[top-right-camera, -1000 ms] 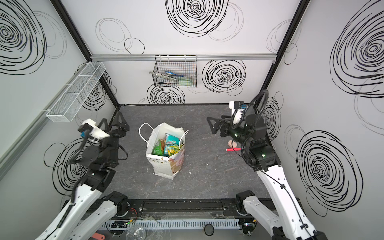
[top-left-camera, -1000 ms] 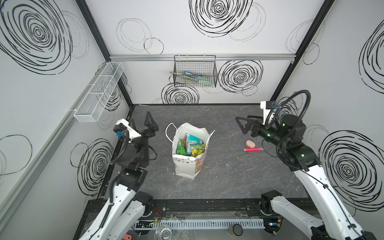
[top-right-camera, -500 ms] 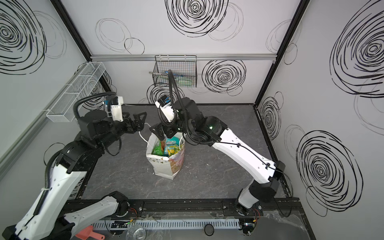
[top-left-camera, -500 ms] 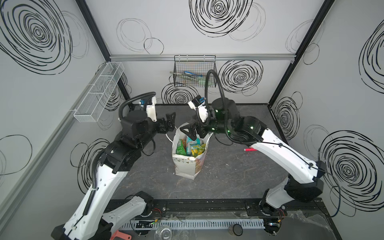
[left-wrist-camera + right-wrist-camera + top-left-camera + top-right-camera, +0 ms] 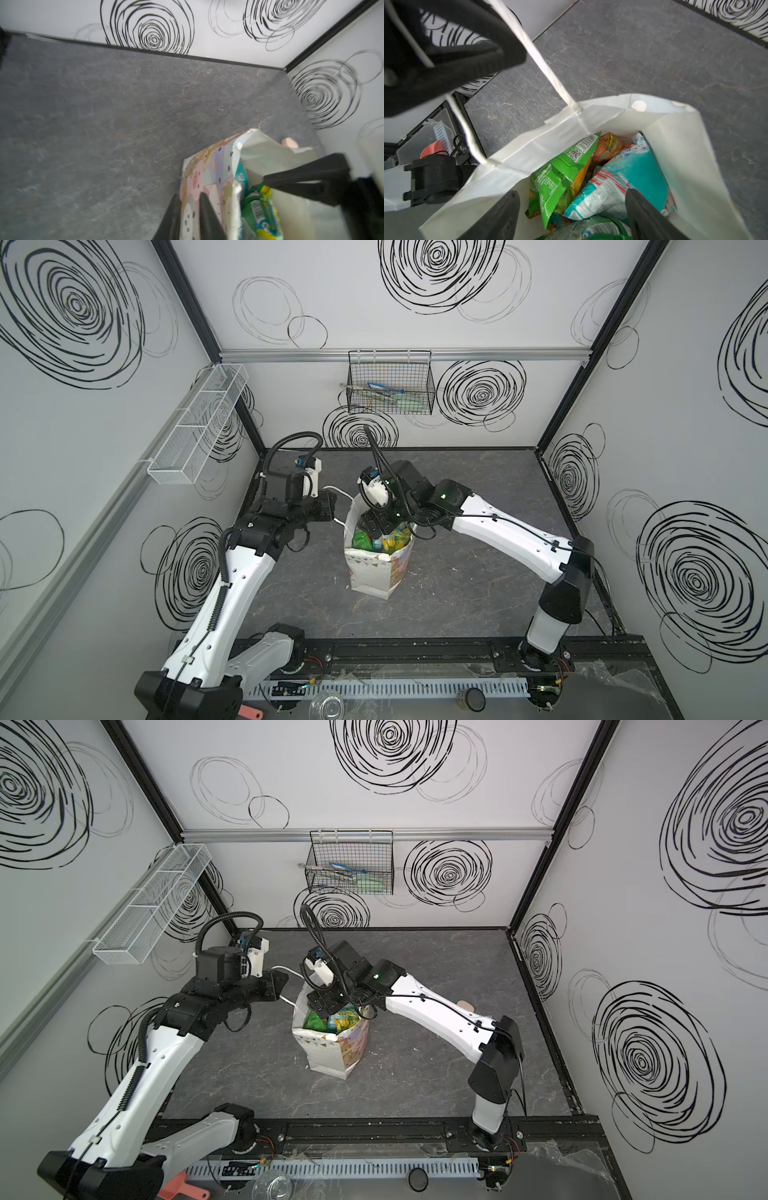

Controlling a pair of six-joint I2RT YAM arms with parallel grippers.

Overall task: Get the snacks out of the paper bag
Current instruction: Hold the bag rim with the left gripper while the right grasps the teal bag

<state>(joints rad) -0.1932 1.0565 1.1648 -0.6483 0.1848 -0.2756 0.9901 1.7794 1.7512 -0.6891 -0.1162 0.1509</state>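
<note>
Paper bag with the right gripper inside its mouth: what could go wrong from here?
1. The open right gripper spans both the teal packet and the green packet; closing may grab two or slip off.
2. The left gripper seems to hold only the cord handle of the paper bag, so the tall bag could tip as snacks lift.

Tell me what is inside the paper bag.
In the paper bag: a green packet, an orange packet and a teal packet on top. Anything beneath them, and the bag's bottom, is covered.
</note>
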